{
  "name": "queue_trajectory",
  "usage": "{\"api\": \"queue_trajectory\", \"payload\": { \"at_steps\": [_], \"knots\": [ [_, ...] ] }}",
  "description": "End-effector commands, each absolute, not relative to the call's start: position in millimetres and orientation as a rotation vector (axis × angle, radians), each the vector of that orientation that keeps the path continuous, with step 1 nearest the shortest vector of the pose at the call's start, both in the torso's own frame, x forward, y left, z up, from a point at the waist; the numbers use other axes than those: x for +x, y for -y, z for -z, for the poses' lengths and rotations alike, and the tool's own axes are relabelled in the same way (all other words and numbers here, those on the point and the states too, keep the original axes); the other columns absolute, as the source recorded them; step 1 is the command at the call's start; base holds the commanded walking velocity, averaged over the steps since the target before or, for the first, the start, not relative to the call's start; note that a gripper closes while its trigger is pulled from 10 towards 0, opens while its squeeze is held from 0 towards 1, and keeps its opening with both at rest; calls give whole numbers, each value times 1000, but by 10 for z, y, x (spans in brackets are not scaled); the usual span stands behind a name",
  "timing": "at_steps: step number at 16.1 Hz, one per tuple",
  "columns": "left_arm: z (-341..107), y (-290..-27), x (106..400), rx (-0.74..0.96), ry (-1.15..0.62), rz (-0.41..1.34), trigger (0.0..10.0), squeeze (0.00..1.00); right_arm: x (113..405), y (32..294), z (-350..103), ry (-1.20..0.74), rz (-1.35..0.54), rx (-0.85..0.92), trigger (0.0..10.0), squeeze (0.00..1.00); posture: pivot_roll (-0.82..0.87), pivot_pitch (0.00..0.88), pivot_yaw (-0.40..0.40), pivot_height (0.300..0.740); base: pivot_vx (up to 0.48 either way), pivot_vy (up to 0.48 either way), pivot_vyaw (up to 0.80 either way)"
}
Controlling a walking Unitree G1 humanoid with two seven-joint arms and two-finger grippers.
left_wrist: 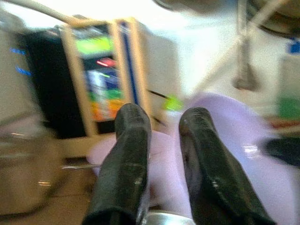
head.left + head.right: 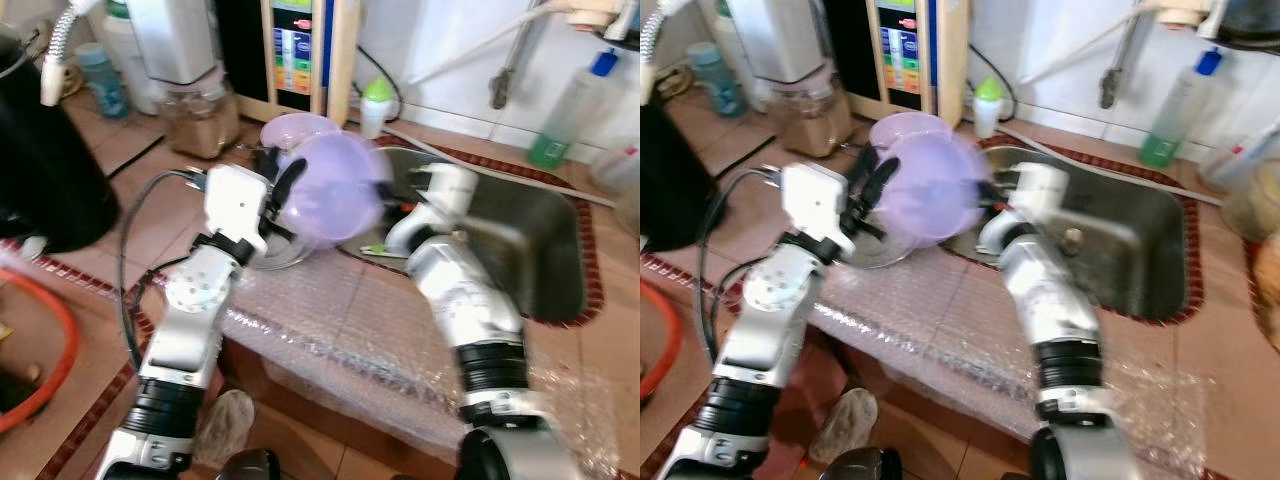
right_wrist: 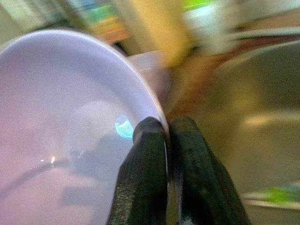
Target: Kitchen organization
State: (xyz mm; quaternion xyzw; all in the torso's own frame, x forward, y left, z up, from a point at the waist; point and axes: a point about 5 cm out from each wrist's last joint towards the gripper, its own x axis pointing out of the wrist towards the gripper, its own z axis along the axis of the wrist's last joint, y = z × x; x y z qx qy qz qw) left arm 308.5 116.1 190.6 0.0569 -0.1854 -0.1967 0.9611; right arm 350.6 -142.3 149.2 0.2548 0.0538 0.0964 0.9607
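Observation:
A large purple plastic bowl hangs tilted above the counter, beside the sink's left rim. My right gripper is shut on its rim, one finger inside the bowl and one outside. My left gripper is at the bowl's opposite edge. Its two black fingers stand apart with purple plastic showing between them. A second purple bowl sits just behind, near the wooden frame. The picture is blurred around the bowl and the right arm.
A steel sink lies to the right, and bubble wrap covers the counter's front. A shallow metal dish sits under the bowl. A blender jar, a small green-capped bottle and a green bottle line the back. A black vessel stands left.

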Motion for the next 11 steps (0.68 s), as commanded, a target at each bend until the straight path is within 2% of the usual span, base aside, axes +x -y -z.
{"api": "queue_trajectory", "payload": {
  "at_steps": [1, 7, 10, 11],
  "knots": [
    [-1961, -1189, 3074, 112, 403, 387, 10000, 1000, 3522, 1525, -1526, -83, -143, 529, 0, 0, -34, 21, -4, 740, 0, 0, 0],
    [-1892, -1244, 3023, 112, 366, 398, 10000, 1000, 3578, 1807, -1496, -63, 8, 517, 0, 0, -21, 31, -5, 740, 0, 0, 0],
    [-1679, -1203, 2922, 129, 217, 522, 10000, 1000, 3579, 2155, -1334, -141, 247, 349, 0, 0, -11, 34, -4, 740, 0, 0, 0],
    [-1595, -1162, 2861, 140, 159, 604, 10000, 1000, 3571, 2254, -1269, -181, 314, 301, 2902, 0, -11, 34, -4, 740, 0, 0, 0]
  ]
}}
